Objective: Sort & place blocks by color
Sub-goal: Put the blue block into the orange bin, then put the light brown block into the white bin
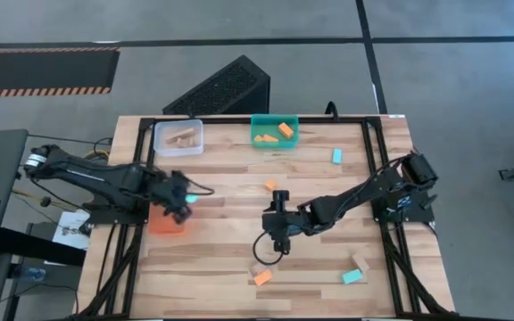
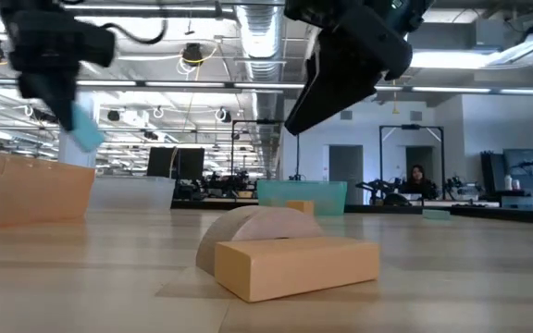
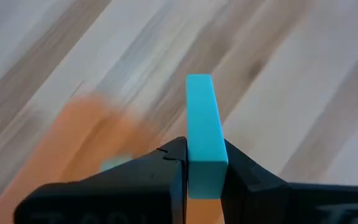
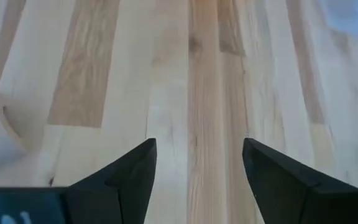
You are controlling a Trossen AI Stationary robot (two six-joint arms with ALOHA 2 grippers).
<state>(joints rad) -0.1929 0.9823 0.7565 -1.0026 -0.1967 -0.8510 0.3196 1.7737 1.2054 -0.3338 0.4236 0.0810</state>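
Left wrist view shows a teal block [image 3: 201, 127] pinched flat between the left gripper [image 3: 202, 168] fingers, standing on end above the wood, beside what is probably the orange bin [image 3: 73, 143], blurred. It looks light, rigid and smooth-faced, so a grip across its broad flat sides, near the middle, should keep it from slipping. From above, the left gripper [image 1: 182, 191] hangs near the orange bin [image 1: 166, 221] at the table's [image 1: 328, 267] left edge. The right gripper [image 1: 278, 234] hovers mid-table with fingers spread and empty, near an orange block [image 1: 262, 277]
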